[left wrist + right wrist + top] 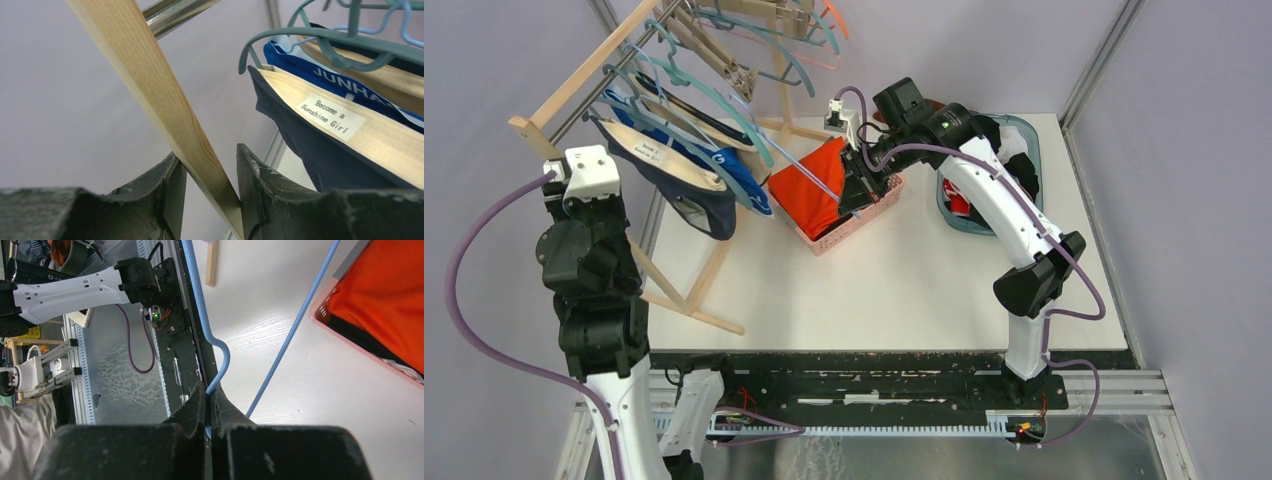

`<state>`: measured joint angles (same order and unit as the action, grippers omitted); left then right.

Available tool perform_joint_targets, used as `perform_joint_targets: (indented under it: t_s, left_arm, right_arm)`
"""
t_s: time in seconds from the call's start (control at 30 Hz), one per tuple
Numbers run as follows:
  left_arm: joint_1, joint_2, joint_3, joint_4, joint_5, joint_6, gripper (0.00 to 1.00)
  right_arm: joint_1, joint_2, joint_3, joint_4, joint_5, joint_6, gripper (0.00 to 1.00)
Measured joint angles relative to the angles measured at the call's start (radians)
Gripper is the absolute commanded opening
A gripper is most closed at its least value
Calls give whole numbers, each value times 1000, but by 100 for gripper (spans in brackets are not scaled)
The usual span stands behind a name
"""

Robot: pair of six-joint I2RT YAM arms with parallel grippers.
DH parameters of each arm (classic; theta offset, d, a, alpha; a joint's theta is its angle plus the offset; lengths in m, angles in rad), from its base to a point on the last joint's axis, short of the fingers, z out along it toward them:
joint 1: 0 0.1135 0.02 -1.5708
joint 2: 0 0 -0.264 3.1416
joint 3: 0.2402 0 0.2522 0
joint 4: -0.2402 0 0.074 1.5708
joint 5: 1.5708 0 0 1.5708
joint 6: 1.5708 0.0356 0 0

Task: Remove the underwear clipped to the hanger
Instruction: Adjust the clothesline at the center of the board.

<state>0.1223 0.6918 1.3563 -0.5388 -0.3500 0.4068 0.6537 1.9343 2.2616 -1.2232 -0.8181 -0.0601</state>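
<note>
Left wrist view: left pincer [207,165] sits about half open, straddling a slat of the wooden rack [150,85]. The slat runs diagonally through the gap and looks to touch both inner faces. Can't tell if it's clamped or just bracketed. My read is that it's moving the rack to the left.

Underwear [320,150] is not yet off. It hangs on the rack just right of that slat: a navy pair with a beige band and white label, and a royal blue pair behind it, under a teal hanger [300,37].

Right pincer [209,400] is fully closed on the thin wire of a light blue hanger [222,352]. It's off to the right of the rack, near the rack's foot, over the pink basket [844,238] that holds the orange garment [385,295]. No brief is visible on that hanger in the wrist view, and its clips are out of frame.

Step, as I judge it: between items. One hanger is off the rack and down at the basket, with the remaining briefs waiting on the rack.

Next move needs:
- The right arm to drop or park the blue hanger, then head to the rack.
- A grip on fabric near a clip, not on the teal wire.
- A pull away from the rack while the left arm holds the rack steady, since the frame looks light and could slide on the desk [904,290].
</note>
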Motion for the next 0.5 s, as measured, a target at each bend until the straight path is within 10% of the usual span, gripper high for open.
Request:
perform_joint_targets:
  t_s: [0.5]
  left_arm:
    - [278, 322, -23, 396, -92, 90, 35]
  right_arm:
    - [0, 0, -47, -6, 13, -28, 1]
